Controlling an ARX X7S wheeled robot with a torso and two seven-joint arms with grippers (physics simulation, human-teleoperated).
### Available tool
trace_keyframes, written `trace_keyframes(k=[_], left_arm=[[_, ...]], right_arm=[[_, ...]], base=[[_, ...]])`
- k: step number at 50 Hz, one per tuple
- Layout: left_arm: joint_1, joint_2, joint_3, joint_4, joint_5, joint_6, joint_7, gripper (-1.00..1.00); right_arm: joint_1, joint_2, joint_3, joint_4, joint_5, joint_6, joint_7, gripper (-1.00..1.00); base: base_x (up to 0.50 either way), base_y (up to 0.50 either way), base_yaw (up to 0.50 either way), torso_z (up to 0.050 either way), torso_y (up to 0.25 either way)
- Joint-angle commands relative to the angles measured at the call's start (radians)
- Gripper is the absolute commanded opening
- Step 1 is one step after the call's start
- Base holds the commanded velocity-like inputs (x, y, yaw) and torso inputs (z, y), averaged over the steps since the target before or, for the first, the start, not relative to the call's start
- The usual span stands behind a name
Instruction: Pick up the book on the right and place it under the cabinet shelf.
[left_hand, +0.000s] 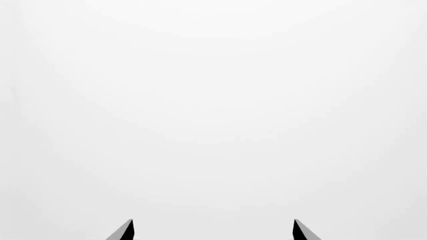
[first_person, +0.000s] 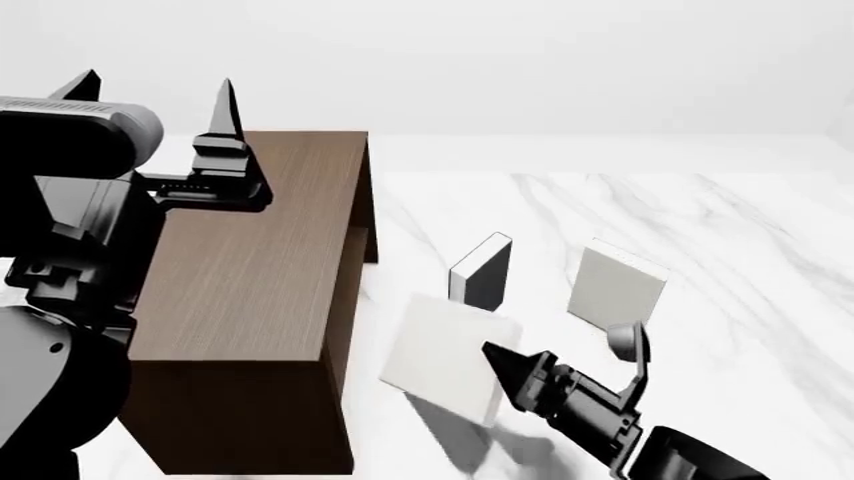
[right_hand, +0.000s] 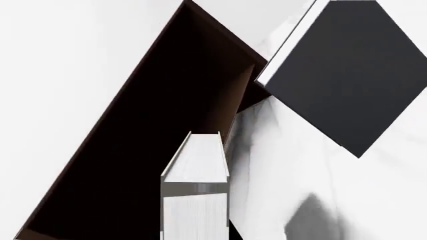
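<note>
Gripping the thin off-white square book (first_person: 447, 355), the right claw (first_person: 497, 368) carries it lifted, tilted. Placement inside the dark brown wooden cabinet (first_person: 247, 270) remains. Left claw (first_person: 154, 95) gapes, empty.

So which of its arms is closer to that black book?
The right. The right gripper holds a pale book just in front of the black book; the left gripper is raised above the cabinet.

arms: black, grey joints; left pincer (first_person: 158, 100): pointed black fingers (first_person: 227, 105)

Black book (first_person: 483, 270), pale book (first_person: 617, 286), marble table (first_person: 747, 230)
</note>
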Motion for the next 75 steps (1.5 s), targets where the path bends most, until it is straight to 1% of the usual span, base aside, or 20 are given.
trace_keyframes(k=[1,17,31,39,53,61,67,75], left_arm=[[-0.007,-0.004,0.007,-0.004,-0.001,0.001,-0.005,1.00],[0.003,-0.008,0.007,-0.010,0.001,0.018,-0.008,1.00],[0.011,-0.013,0.006,-0.011,-0.006,0.023,-0.010,1.00],[0.016,-0.015,0.001,-0.008,-0.015,0.024,-0.011,1.00],[0.033,-0.023,-0.005,-0.013,-0.016,0.039,-0.010,1.00],[0.030,-0.026,-0.005,-0.007,-0.026,0.036,-0.011,1.00],[0.034,-0.031,-0.015,-0.005,-0.034,0.037,-0.010,1.00],[0.029,-0.032,-0.014,-0.006,-0.038,0.036,-0.013,1.00]], right_arm=[[-0.026,-0.054,0.036,0.085,0.036,-0.005,-0.029,-1.00],[-0.053,-0.135,0.004,0.202,0.046,0.050,-0.079,-1.00],[-0.061,-0.228,-0.008,0.361,0.065,0.098,-0.146,-1.00],[-0.061,-0.314,-0.013,0.518,0.081,0.129,-0.193,-1.00],[-0.038,-0.437,-0.022,0.734,0.098,0.188,-0.248,-1.00],[-0.024,-0.560,-0.037,0.957,0.109,0.259,-0.324,-1.00],[-0.010,-0.669,-0.055,1.173,0.110,0.324,-0.392,-1.00],[-0.019,-0.694,-0.129,1.190,0.158,0.314,-0.370,-1.00]], base=[[0.00,0.00,0.00,0.000,0.000],[0.00,0.00,0.00,0.000,0.001],[0.00,0.00,0.00,0.000,0.001],[0.00,0.00,0.00,0.000,0.000],[0.00,0.00,0.00,0.000,0.000],[0.01,0.00,0.01,0.000,0.000],[0.02,0.00,0.03,-0.009,0.000],[0.03,0.01,0.04,-0.015,0.000]])
